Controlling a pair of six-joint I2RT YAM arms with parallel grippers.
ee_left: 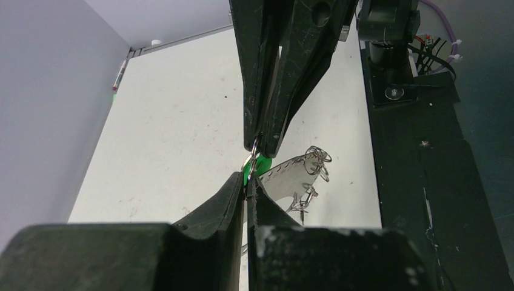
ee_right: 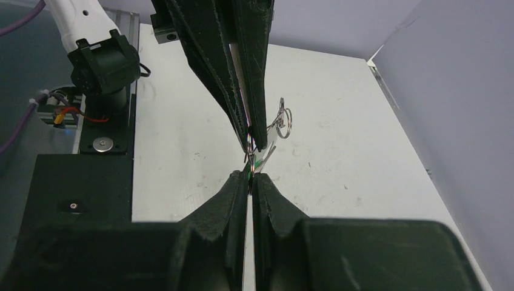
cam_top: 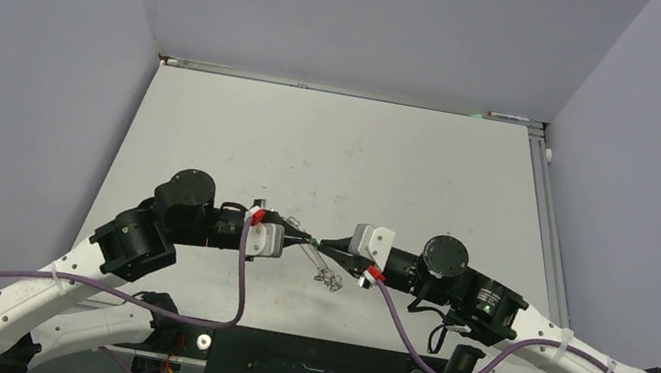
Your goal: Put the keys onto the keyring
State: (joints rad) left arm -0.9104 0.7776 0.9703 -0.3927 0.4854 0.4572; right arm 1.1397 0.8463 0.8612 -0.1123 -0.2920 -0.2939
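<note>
My left gripper (cam_top: 305,240) and right gripper (cam_top: 327,245) meet tip to tip above the table's middle front, both shut. The green-headed key (ee_left: 260,165) sits pinched at the left fingertips, also seen in the right wrist view (ee_right: 255,162). The right fingertips (ee_left: 267,136) pinch a thin silver wire right beside the green head; it looks like the keyring. The pale grey keyring (cam_top: 321,264) hangs down from the pinch point and shows as a curved band (ee_left: 291,171). Small silver rings (cam_top: 328,280) dangle on it.
The white table (cam_top: 333,146) is walled by grey panels left, right and back. A black base plate (cam_top: 306,370) lies at the near edge between the arm mounts. Purple cables (cam_top: 241,283) loop off both wrists.
</note>
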